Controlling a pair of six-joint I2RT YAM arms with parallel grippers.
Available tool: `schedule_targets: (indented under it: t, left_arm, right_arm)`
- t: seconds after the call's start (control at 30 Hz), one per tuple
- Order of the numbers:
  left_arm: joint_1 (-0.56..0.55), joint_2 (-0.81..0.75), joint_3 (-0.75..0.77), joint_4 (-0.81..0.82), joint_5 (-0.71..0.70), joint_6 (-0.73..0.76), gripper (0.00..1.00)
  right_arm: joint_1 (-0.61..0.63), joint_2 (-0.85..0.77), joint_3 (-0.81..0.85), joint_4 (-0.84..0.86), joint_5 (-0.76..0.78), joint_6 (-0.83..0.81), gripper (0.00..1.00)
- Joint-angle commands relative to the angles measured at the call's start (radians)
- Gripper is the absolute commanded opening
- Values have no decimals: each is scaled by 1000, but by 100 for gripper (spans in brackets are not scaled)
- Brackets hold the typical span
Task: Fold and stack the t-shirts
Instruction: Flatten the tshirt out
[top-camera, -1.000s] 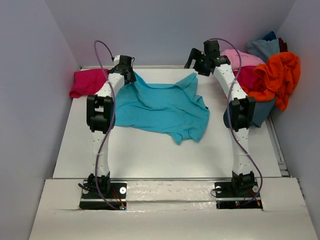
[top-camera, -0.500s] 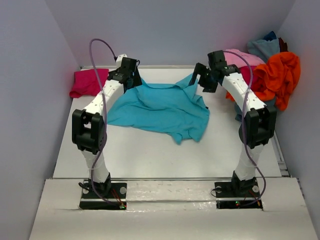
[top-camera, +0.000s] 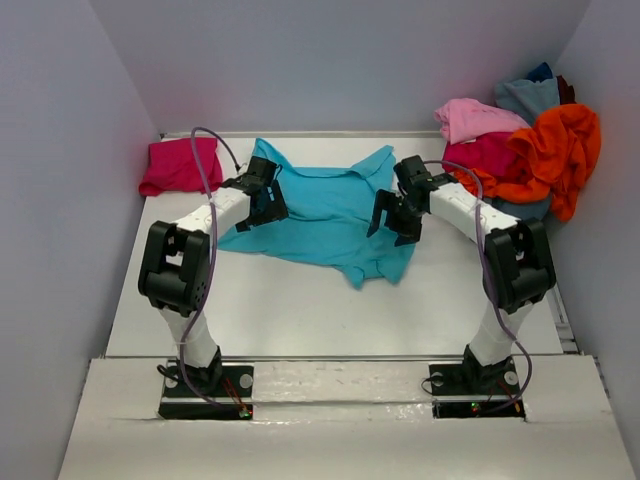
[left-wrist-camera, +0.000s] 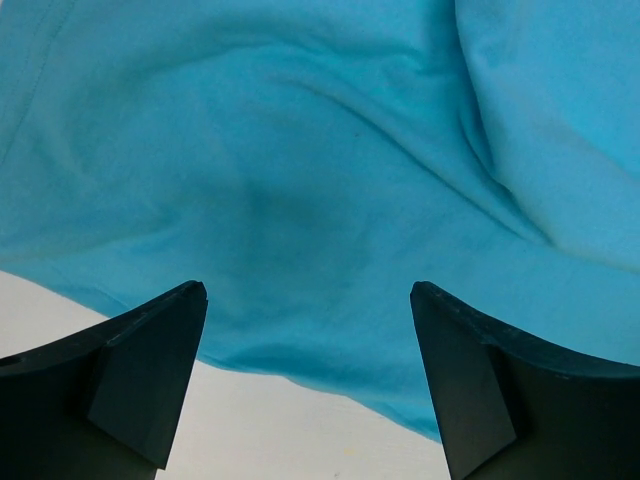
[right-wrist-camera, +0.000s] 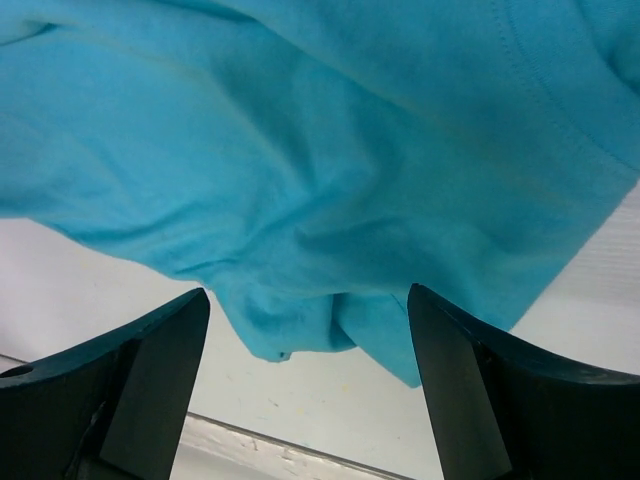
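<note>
shirt (top-camera: 322, 203) is spread mid-frame | left gripper (left-wrist-camera: 305, 298) is seen wide open over its left edge, nothing gripped | right gripper (right-wrist-camera: 306, 300) is seen wide open over its right edge, nothing gripped

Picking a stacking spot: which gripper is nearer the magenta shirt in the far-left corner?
Left. The left gripper hovers over the left edge of the turquoise shirt, just right of the magenta shirt; the right gripper is over the turquoise shirt's right side, farther off.
</note>
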Motion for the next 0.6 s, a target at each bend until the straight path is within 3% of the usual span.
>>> schedule_targets:
  t: [0.0, 0.57]
  left_arm:
    - [-5, -13, 5, 15, 36, -37, 95]
    - [-5, 87, -6, 24, 148, -108, 93]
  right_arm:
    - [48, -32, -22, 59, -37, 28, 85]
    - [79, 37, -82, 87, -127, 28, 78]
